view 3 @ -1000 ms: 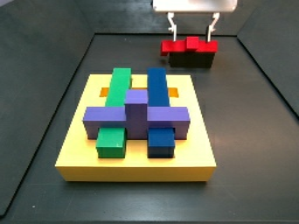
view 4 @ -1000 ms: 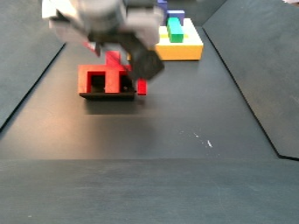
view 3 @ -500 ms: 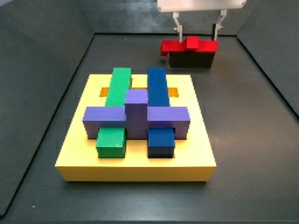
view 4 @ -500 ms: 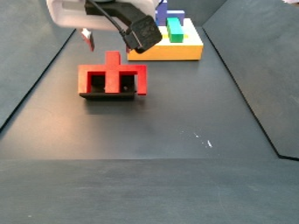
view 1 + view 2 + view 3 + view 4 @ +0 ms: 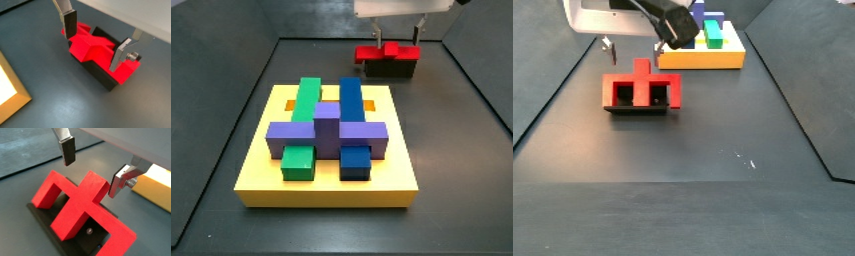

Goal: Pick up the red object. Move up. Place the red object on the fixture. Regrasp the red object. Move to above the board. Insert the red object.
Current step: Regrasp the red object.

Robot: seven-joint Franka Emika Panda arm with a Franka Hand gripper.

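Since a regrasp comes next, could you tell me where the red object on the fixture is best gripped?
Probably from above, on the central stem of the red object: it juts clear of the fixture, and the open tool hovers over it with its fingers either side.

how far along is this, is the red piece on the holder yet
Done: the red object lies on the fixture, released. In hand: nothing; the claw hangs open above it, fingers on either side, not touching. Left: regrasp it, carry it above the board and insert it; orange slots show beside the blocks.
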